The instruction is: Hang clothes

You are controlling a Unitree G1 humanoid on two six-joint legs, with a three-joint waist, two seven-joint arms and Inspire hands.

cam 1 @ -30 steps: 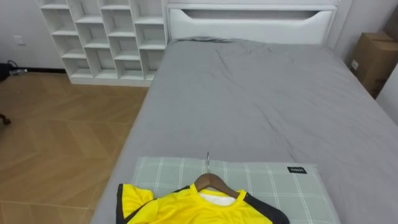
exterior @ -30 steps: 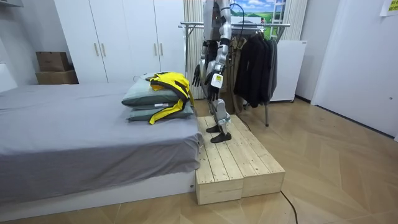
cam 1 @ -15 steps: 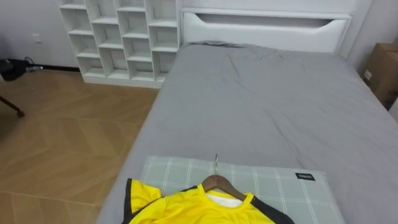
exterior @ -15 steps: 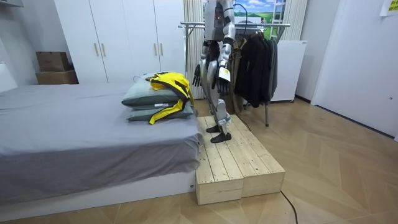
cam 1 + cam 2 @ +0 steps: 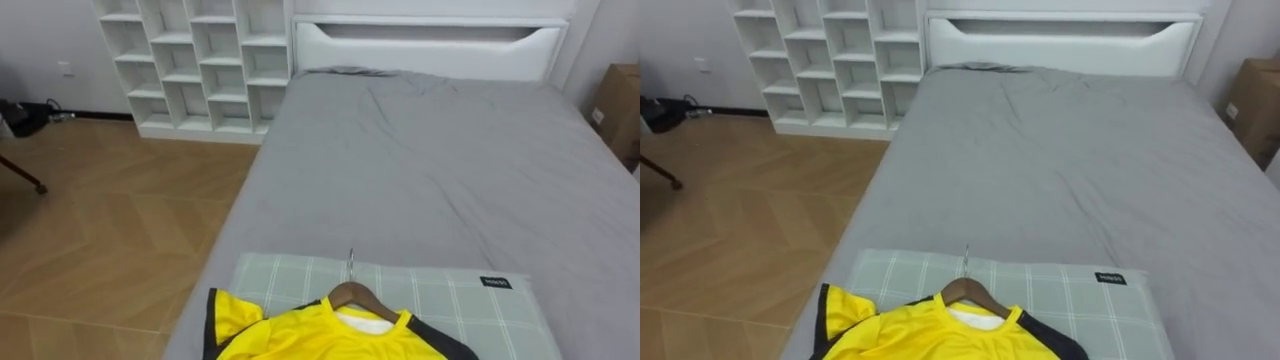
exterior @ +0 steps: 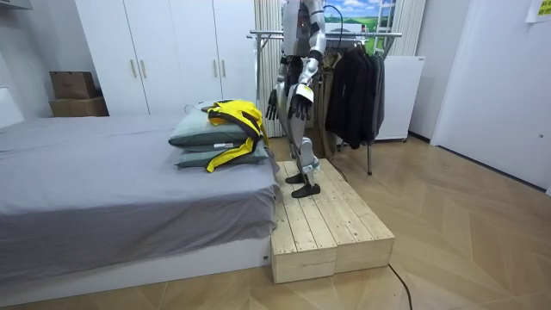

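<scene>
A yellow shirt [image 5: 320,335] with black trim lies on a wooden hanger [image 5: 352,295], spread over a green checked pillow [image 5: 450,300] at the near end of the grey bed [image 5: 430,170]. The hanger's metal hook [image 5: 350,262] points toward the headboard. In the room view the shirt [image 6: 234,116] tops two stacked pillows [image 6: 194,133]. I stand on a wooden platform [image 6: 327,228] facing the bed. My left hand [image 6: 300,100] and right hand [image 6: 272,106] hang at hip height with relaxed fingers, apart from the shirt.
A clothes rack [image 6: 344,34] with dark garments [image 6: 353,86] stands right behind me. White cubby shelves [image 5: 190,60] stand left of the headboard, above wooden floor. A cardboard box [image 5: 625,110] sits to the right of the bed. White wardrobes [image 6: 172,52] line the far wall.
The eye view has swung a little to the left, so the bed and shirt sit further right. In the room view my left hand has swung up and out to the side.
</scene>
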